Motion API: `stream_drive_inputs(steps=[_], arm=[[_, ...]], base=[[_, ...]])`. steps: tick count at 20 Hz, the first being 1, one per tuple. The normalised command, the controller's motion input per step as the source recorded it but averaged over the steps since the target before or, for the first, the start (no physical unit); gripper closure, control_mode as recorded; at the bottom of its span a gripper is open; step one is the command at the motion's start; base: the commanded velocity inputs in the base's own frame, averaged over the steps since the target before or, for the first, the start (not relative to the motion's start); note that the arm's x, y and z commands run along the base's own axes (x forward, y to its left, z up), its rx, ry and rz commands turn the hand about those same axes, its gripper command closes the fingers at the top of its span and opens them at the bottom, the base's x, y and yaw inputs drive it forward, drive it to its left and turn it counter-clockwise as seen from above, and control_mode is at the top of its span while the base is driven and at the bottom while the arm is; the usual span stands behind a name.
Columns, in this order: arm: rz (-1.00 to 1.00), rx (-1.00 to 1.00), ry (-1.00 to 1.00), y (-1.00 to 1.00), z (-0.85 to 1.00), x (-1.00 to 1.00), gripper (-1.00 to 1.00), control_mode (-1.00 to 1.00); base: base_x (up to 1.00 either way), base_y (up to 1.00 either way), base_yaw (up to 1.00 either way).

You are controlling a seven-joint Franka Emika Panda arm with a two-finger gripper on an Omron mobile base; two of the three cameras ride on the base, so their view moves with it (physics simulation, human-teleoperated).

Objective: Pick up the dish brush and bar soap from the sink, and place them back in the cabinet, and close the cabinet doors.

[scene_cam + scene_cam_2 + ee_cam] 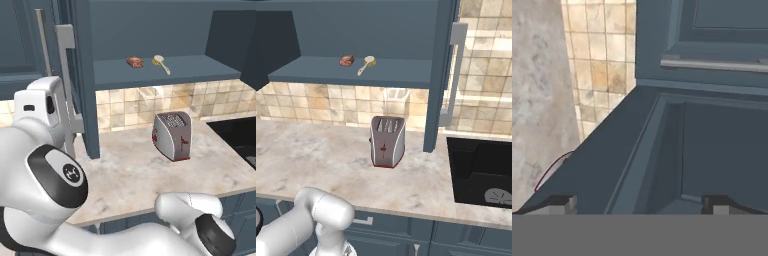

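**Brush and soap on the shelf, doors open**

The soap [134, 61] and the brush [161, 63] are seen lying side by side, apart, on the shelf [200, 70] of the cabinet [356, 25]. A door [440, 75] is swung open, its handle [452, 75] facing the sink [481, 172]. A toaster [387, 141] stands on the tabletop [316, 155] below the shelf. The hand [639, 204] is spread wide and empty, its fingertips [559, 204] held close against a door panel [712, 145].
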Motion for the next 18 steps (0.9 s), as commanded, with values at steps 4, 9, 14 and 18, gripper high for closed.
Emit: stream_drive_inputs(steps=[4,9,14,18], arm=[[-0.08,0.0,-0.05,-0.19,0.0,0.0,-1.0,-1.0],[-0.08,0.0,-0.04,-0.21,0.0,0.0,-1.0,-1.0],[-0.07,0.0,-0.05,-0.21,0.0,0.03,-1.0,-1.0],[-0.08,0.0,-0.04,-0.2,0.0,0.09,-1.0,-1.0]], base=[[0.0,0.0,0.0],[0.0,0.0,0.0],[0.0,0.0,0.0],[0.0,0.0,0.0]])
